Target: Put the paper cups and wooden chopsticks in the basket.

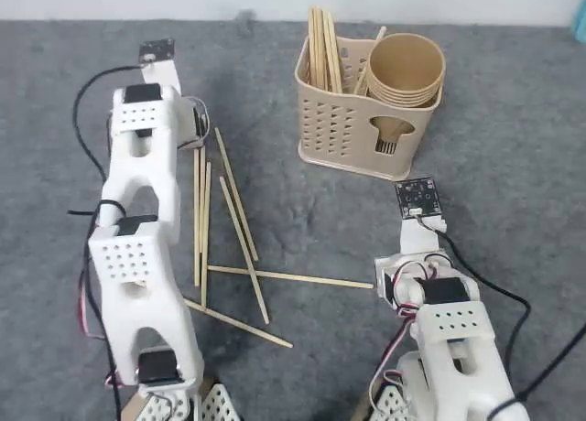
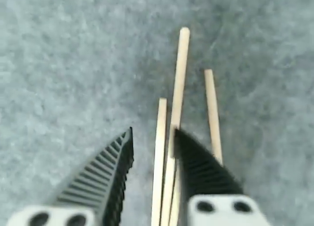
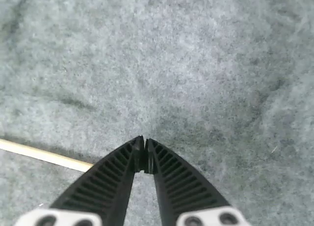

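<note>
A beige slotted basket (image 1: 348, 133) stands at the back of the grey mat. It holds a stack of paper cups (image 1: 407, 69) and several upright wooden chopsticks (image 1: 322, 46). Several loose chopsticks (image 1: 203, 210) lie crossed on the mat beside the left arm (image 1: 142, 165). My left gripper (image 2: 153, 132) hangs open just above three of them; one chopstick (image 2: 161, 137) lies between its fingers, another (image 2: 179, 73) along the inside of one finger. My right gripper (image 3: 144, 140) is shut on nothing, low over bare mat, with one chopstick (image 3: 39, 155) close beside it.
The right arm (image 1: 449, 320) stands at the front right, and one long chopstick (image 1: 288, 276) ends next to it. Open mat lies between the loose sticks and the basket. A pale wall edge runs along the back.
</note>
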